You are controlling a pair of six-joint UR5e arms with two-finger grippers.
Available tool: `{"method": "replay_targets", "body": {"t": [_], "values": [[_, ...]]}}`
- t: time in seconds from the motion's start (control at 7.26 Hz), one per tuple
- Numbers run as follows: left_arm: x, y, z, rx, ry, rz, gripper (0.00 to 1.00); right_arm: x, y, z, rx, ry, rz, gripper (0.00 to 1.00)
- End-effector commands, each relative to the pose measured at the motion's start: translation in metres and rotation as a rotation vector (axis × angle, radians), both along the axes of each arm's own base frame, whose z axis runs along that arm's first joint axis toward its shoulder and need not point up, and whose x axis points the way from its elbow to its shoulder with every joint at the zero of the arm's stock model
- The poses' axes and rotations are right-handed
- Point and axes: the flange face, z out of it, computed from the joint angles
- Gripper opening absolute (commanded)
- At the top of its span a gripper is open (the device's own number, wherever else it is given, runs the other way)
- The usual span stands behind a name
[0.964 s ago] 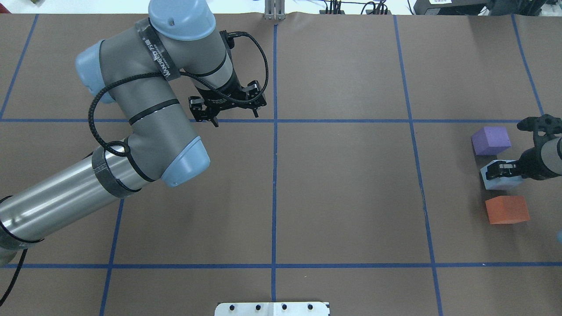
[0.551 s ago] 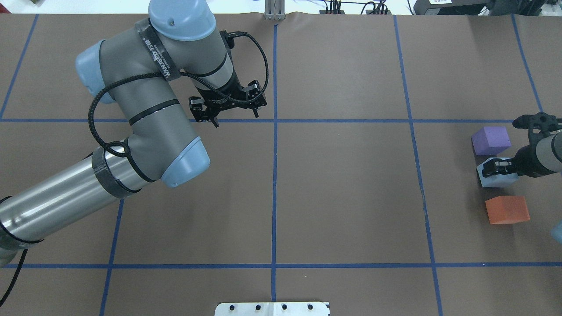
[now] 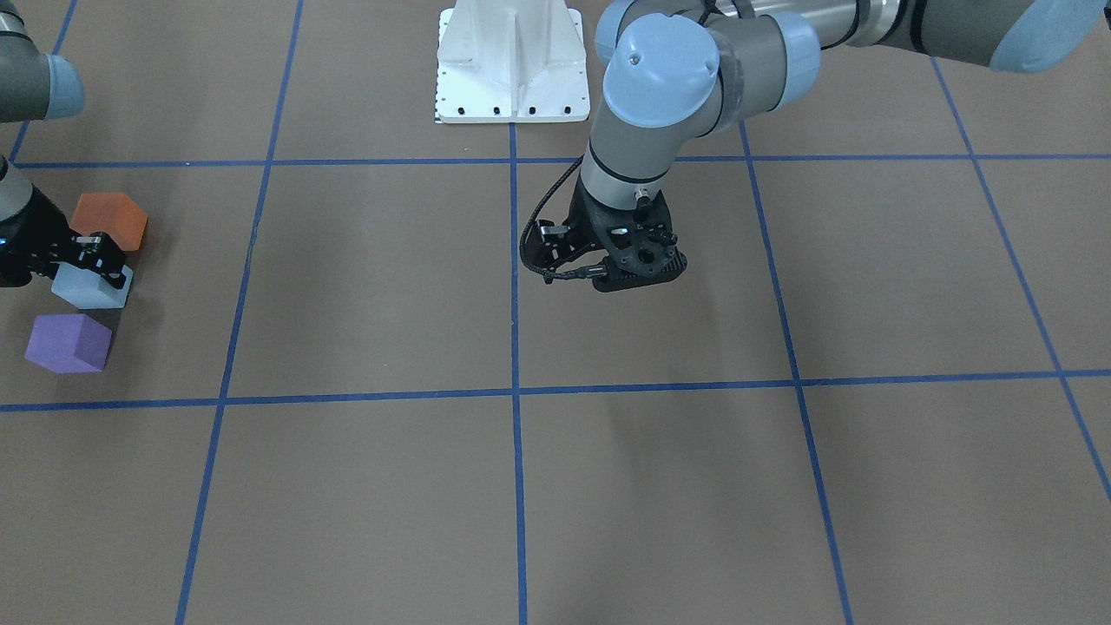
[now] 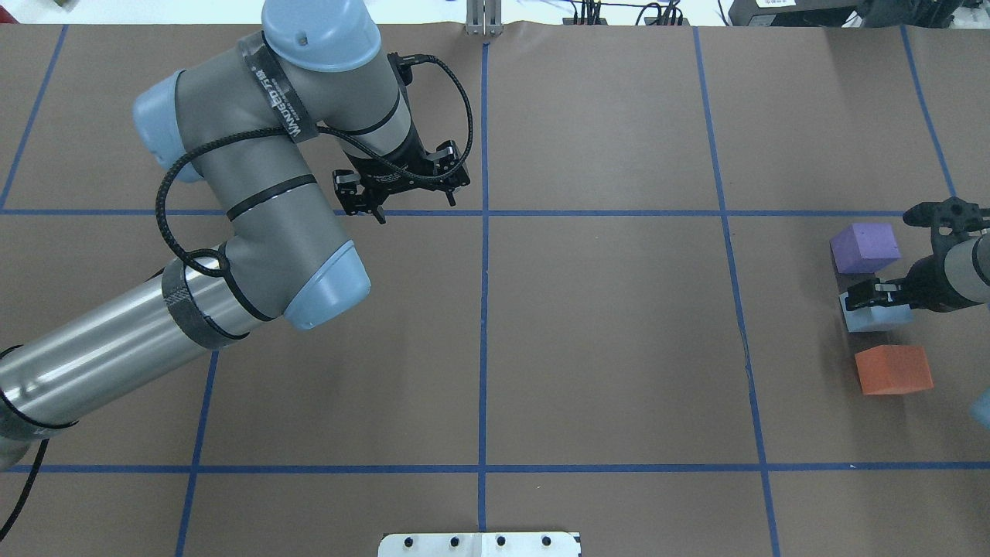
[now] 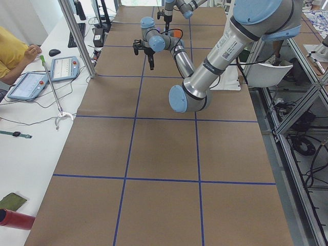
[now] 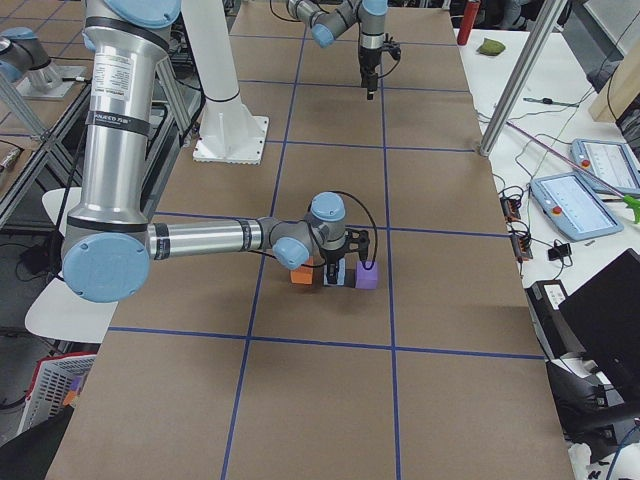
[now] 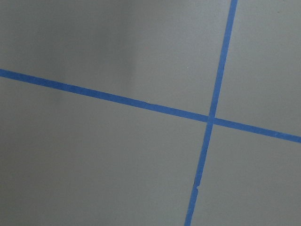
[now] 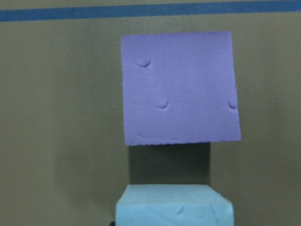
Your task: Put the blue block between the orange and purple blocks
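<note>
- Over the last second the pale blue foam block [image 4: 878,319] has barely moved in the overhead view; I read that as the right arm no longer lowering it
- It now sits in the gap between the purple foam block and the orange foam block [image 4: 893,370], near both and touching neither as far as I can see; the right wrist view shows a dark strip of table between purple and blue
- From the front it looks to rest on the brown paper-covered table [image 4: 619,348], or just above it; I cannot tell which
- So I judge the placing nearly done, with only the rest of the release and the retreat left
- The right gripper [image 4: 862,298] has its fingers opening at the block's upper part, and I see no gap between pad and foam in any view
- The left gripper [image 4: 414,207] has not moved; it hangs over a crossing of blue tape lines [image 7: 209,118], well apart from the blocks, its fingers spread and nothing between them
- When I let go I want a straight lift, since foam this light could cling to a pad and shift out of line
</note>
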Motion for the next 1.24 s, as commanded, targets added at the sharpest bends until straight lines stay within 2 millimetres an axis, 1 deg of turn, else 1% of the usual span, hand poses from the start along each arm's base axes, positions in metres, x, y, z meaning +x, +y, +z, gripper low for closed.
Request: {"method": "replay_targets", "body": {"t": [0.0,0.14,0.41,0.55,0.69,0.83,0.96,1.1], "values": [[0.000,0.000,0.000,0.001,-0.001,-0.002,1.00,0.006,0.004,-0.016,0.026,-0.029,0.001,1.00],[-0.001,0.000,-0.001,0.000,0.002,-0.003,1.00,0.019,0.010,-0.026,0.036,-0.040,0.016,1.00],[-0.015,0.010,-0.010,-0.003,-0.002,-0.007,1.00,0.054,0.014,-0.034,0.038,-0.052,0.069,1.00],[-0.032,0.018,-0.016,-0.003,-0.009,-0.009,1.00,0.084,0.019,-0.026,0.033,-0.036,0.111,1.00],[-0.056,0.033,-0.003,-0.006,-0.023,-0.015,1.00,0.116,0.017,-0.021,0.071,-0.030,0.099,1.00],[-0.091,0.053,0.026,0.024,-0.026,-0.015,1.00,0.153,0.013,-0.016,0.059,-0.085,0.083,1.00],[-0.145,0.066,0.064,0.088,-0.045,0.000,1.00,0.188,0.011,-0.019,0.062,-0.089,0.082,1.00],[-0.188,0.073,0.108,0.173,-0.097,0.059,1.00,0.208,0.012,-0.021,0.103,-0.092,0.057,1.00]]}}
